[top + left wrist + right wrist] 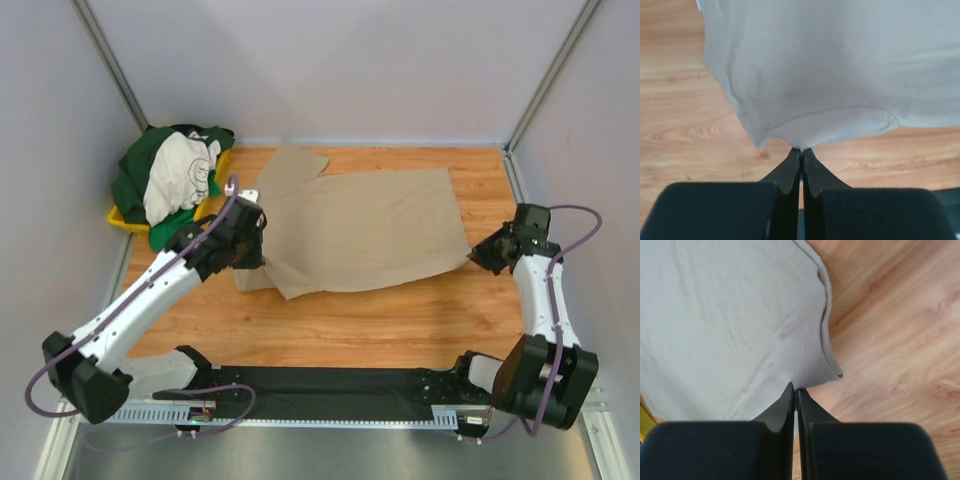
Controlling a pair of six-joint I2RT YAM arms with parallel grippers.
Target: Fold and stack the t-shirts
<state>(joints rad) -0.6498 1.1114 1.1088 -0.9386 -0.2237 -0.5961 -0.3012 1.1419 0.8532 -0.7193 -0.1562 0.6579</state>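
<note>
The tan t-shirt (360,230) is laid out mostly flat across the middle of the wooden table (400,320), with one sleeve pointed toward the far wall. The near left part looks bunched or doubled over, hard to say which from above. It's pinched at both ends.

In the left wrist view the left gripper (801,151) is seen closed right down, with only a hairline gap left between the fingers. A small bit of the shirt's edge is caught between the tips, and the cloth is drawn to a little point there, with a curved seam line visible just above it.

Same story on the other side: the right gripper (796,387) is clamped tight on a hemmed corner, and the stitched hem can be seen curling just beside the tips.

From the top camera, the left arm is stretched in from the near left to the shirt's left side, and the right arm is bent in at the shirt's near right corner.

The rest of the t-shirts are heaped in the far left corner. A dark green t-shirt (140,170) is crumpled there with a cream-white t-shirt (180,180) with a faint print draped over it. Both are piled on a yellow tray (122,217), of which only one corner can be seen. The pile is close to the tan shirt, though contact can't be made out
</note>
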